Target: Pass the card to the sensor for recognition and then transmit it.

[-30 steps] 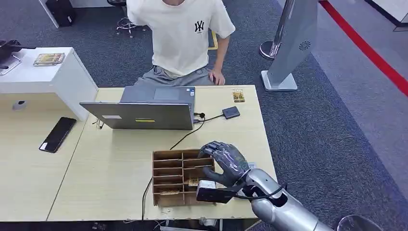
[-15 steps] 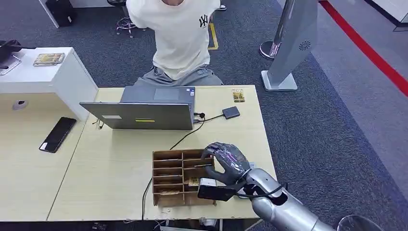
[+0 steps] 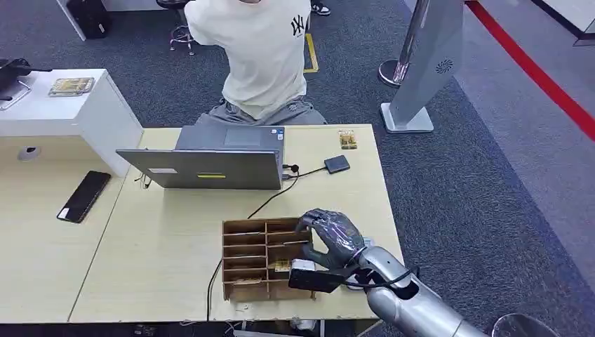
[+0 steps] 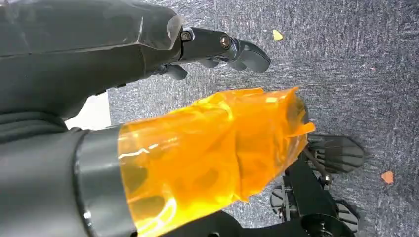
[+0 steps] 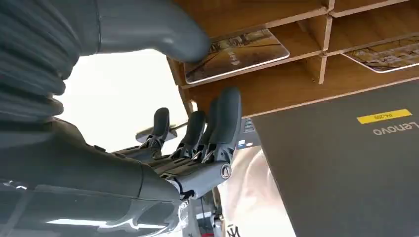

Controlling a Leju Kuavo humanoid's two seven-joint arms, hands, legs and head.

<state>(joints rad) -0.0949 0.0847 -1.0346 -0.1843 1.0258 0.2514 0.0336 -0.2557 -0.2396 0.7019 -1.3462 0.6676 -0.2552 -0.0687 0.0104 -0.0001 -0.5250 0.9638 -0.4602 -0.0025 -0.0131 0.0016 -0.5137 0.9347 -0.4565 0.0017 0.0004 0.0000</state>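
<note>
Overhead, right hand point(image 3: 328, 237) over wooden rack point(image 3: 247, 260), wrist view reveals card point(image 5: 236, 55) under thumb

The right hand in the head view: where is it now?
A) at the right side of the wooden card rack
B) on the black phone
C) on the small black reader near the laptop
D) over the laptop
A: the right hand is at the right side of the card rack, apart from the laptop.

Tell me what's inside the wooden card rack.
The wooden card rack holds a card in the slot by the right hand's thumb, another card one slot over. The hand covers the rack's right-side slots.
</note>
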